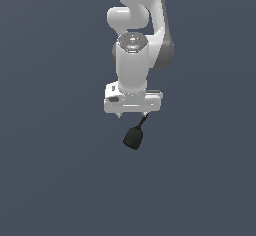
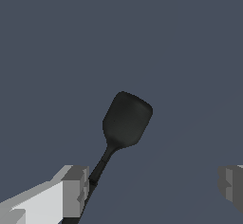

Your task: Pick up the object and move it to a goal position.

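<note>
The object (image 1: 133, 136) is a small matte black item with a bulbous body and a thin stem. In the exterior view it lies just below my gripper (image 1: 132, 114), with its stem pointing up toward the fingers. In the wrist view the object (image 2: 126, 121) has its body out ahead of the fingers. Its stem runs back beside one fingertip (image 2: 73, 190) and seems to touch it. The other fingertip (image 2: 231, 186) is far off to the side. My gripper (image 2: 152, 190) is open, with the jaws wide apart and not closed on the stem.
A plain dark grey-blue surface (image 1: 55, 170) fills both views. The white arm (image 1: 132, 65) rises above the gripper. No goal marker shows.
</note>
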